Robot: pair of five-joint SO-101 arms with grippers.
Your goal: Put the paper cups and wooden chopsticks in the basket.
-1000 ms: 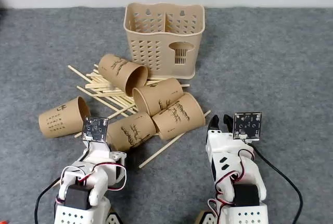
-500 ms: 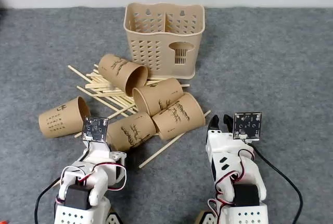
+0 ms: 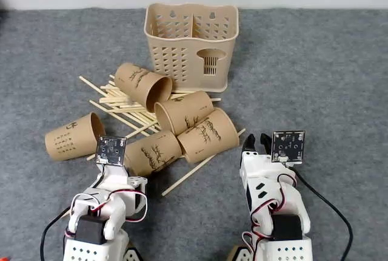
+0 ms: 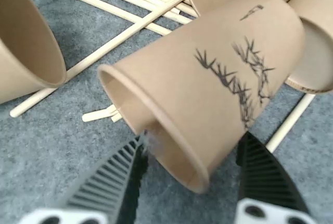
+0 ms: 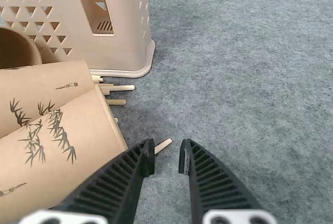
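Your left gripper (image 4: pixel 195 143) sits at the near edge of the pile, jaws spread either side of the mouth of the nearest cup (image 4: pixel 208 83), which lies on its side. Left cup (image 3: pixel 73 136) lies just beside it, right cup (image 3: pixel 208 135) touches its base. Middle cup (image 3: pixel 183 110) and far cup (image 3: pixel 143 85) lie tipped between those and the basket (image 3: pixel 191 45), which stands upright at far centre on the grey mat (image 3: pixel 315 79). Chopsticks (image 3: pixel 118 104) are fanned flat under and left of the cups, most pinned beneath them. Your right gripper (image 5: pixel 166 156) is near, just right of the pile, jaws a narrow gap apart on nothing. The end of a loose stick (image 5: pixel 163 144) lies just beyond its tips.
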